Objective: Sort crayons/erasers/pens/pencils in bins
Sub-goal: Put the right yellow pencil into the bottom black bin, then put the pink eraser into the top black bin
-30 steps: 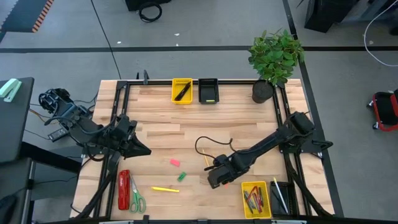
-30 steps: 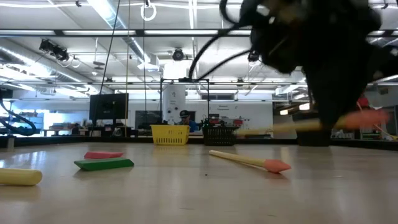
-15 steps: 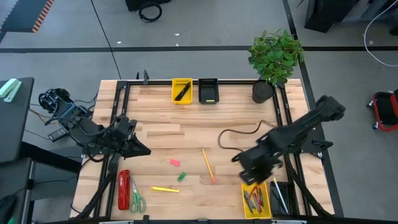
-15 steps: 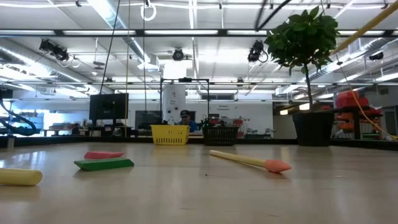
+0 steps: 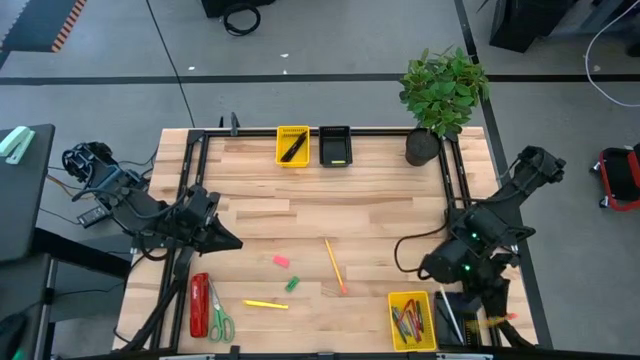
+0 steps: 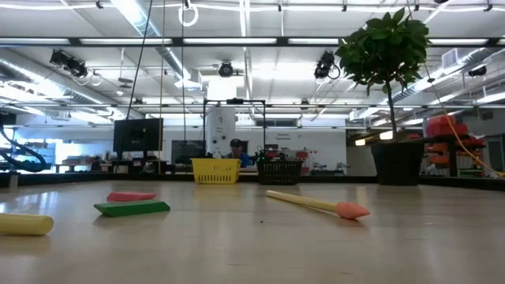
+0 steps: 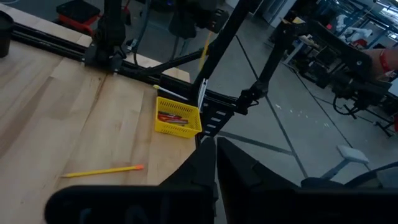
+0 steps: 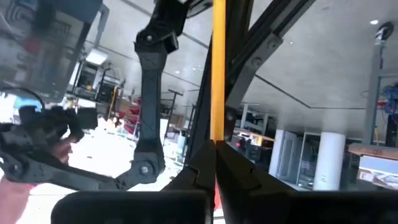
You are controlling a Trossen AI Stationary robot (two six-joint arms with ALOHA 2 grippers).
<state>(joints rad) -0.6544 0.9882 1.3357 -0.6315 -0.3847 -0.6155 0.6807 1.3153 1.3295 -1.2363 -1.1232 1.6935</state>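
My right end effector is clenched on a long thin yellow pencil, above the black plastic bin at the wooden bench's near right corner. My left end effector, clenched and empty, waits at the left edge.

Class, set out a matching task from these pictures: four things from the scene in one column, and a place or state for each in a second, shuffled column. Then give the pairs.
Things:
1. stapler
2. plant
3. crayons
4. right hand

Places or states:
A. in the yellow bin nearest the right arm
B. in a pot at a corner of the table
C. beside the scissors
D. shut on a pencil

Pairs: 1-C, 2-B, 3-A, 4-D
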